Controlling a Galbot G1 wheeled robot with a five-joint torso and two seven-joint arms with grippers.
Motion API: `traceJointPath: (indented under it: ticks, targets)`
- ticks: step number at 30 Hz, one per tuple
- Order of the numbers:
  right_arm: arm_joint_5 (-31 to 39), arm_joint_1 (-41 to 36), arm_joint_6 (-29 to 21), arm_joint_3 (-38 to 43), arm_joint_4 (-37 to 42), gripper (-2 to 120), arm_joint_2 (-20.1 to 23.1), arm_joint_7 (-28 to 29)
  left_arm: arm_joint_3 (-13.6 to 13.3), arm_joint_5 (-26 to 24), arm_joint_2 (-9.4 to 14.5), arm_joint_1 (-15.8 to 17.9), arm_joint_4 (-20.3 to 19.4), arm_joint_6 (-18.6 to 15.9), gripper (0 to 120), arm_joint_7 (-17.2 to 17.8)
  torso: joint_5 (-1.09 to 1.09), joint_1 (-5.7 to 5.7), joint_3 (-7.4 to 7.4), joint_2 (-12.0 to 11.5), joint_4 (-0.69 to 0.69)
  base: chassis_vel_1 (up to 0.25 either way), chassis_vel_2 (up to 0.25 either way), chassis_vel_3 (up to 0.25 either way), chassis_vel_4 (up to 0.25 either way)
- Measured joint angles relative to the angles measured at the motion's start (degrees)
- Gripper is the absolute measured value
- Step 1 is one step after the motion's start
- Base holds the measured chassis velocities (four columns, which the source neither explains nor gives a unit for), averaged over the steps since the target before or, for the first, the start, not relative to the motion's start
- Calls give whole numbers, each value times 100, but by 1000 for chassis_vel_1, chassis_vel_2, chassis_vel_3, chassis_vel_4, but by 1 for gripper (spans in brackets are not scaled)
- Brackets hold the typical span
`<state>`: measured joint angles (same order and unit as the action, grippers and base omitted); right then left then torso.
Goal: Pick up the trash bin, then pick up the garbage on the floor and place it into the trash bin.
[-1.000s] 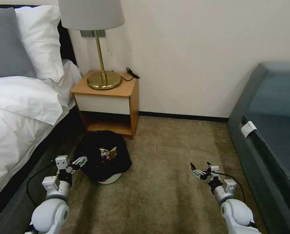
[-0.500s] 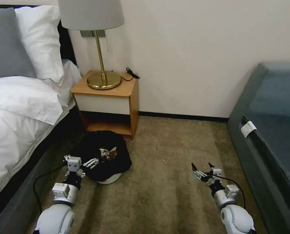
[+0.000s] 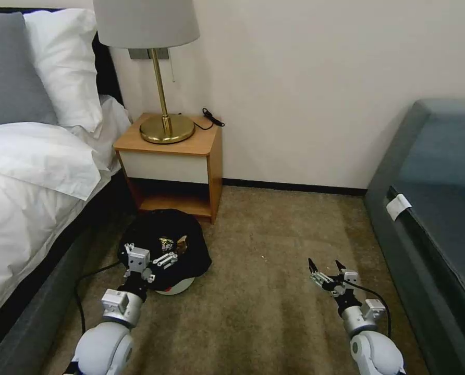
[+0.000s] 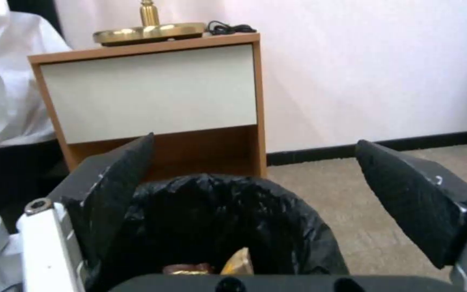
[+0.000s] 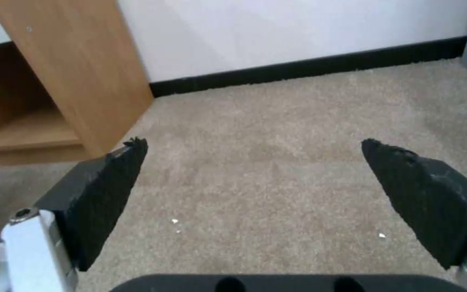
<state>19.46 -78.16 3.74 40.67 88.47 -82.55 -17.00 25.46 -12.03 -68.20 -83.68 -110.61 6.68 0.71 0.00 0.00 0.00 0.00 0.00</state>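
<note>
Even, soft indoor light – faint shadows, wrist pics slightly blurry.

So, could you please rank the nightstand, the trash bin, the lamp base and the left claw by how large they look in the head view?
1. nightstand
2. trash bin
3. lamp base
4. left claw, open at the bin's near rim; it sits nearer the camera, so its rank against the lamp base is unsure.

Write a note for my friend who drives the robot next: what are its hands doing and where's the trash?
Left gripper: open, over the near rim of the trash bin, gripping nothing.
Right gripper: open, empty, above bare carpet.
The bin stands on the carpet before the nightstand; a snack wrapper lies inside.
Done: some garbage binned. Left: no more wrappers in sight to bin.
</note>
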Motion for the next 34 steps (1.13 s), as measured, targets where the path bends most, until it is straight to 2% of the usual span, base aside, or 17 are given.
traceJointPath:
  ticks: [7,34]
  targets:
    - [42,88,127,62,-121,100,-65,-19,-70,-84,0,82,113,8,100,73,0,0,0,0,0,0,0,0,0]
    - [56,96,115,63,-129,100,-69,-24,-68,-102,-1,86,123,3,100,98,0,0,0,0,0,0,0,0,0]
